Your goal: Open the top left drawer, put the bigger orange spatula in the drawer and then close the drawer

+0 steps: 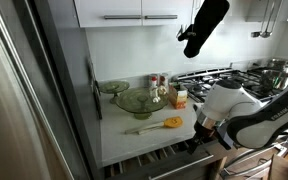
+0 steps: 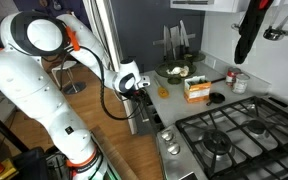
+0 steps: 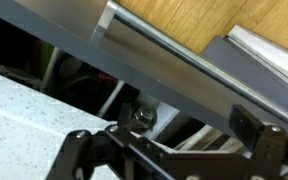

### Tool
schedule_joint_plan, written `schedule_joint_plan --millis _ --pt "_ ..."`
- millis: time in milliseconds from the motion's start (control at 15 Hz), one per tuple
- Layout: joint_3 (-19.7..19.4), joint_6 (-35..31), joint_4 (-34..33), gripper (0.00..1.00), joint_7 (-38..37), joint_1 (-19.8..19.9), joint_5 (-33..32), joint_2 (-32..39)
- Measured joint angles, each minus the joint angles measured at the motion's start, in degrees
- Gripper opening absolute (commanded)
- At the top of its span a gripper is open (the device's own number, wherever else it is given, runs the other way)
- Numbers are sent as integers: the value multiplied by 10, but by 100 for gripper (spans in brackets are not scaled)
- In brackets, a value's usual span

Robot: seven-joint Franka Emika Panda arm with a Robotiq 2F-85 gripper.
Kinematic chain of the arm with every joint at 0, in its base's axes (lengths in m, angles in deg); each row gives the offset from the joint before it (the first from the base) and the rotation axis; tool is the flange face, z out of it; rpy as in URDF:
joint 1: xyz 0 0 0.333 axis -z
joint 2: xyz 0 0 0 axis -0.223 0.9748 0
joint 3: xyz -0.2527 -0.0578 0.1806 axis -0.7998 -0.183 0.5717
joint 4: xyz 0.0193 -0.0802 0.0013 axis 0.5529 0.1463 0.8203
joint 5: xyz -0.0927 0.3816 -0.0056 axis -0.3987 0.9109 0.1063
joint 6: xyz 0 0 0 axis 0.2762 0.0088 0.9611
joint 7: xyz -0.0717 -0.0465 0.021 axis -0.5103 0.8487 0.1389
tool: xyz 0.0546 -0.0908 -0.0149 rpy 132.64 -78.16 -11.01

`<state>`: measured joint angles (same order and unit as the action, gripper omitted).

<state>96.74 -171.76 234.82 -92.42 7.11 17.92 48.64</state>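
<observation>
Exterior view, facing the counter front: the gripper [image 1: 206, 128] sits at the front edge of the white countertop [image 1: 124, 140]. The jaws look spread, with nothing between them. The bigger orange spatula [image 1: 167, 124] lies flat on the countertop just beside the gripper, on the counter side. Its orange head is nearest the gripper and its handle points away from it. The top left drawer [image 1: 156, 158] stands pulled out, below the gripper's level. A small carton [image 1: 180, 97] and glass bowls [image 1: 134, 100] sit farther back, beyond the spatula. The stove [image 1: 229, 75] is behind the gripper.

Exterior view, from the stove side: the gripper [image 2: 141, 90] hangs at the counter's outer edge. The spatula [image 2: 163, 91] is just beside it on the counter, and the carton [image 2: 195, 90] lies past the spatula. The drawer is not clear from here.

Wrist view: the gripper [image 3: 169, 150] is released, both black fingers [image 3: 76, 146] wide apart and empty. The drawer front [image 3: 134, 70] lies directly ahead of the fingers, with its silver bar handle [image 3: 169, 45] beyond. The open, divided interior shows between the front and the countertop [image 3: 24, 125]. The wooden floor [image 3: 184, 15] lies past the handle.
</observation>
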Motion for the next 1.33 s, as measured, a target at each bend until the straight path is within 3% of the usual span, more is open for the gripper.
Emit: schedule_joint_plan --millis 467,867,1067,1333 --pt "-18 -128 1 100 -23 10 38 73" --pt "-16 -185 0 100 -28 12 53 116" --pt "15 -184 1 100 -28 28 83 123" --pt "106 -154 2 100 0 82 153 130"
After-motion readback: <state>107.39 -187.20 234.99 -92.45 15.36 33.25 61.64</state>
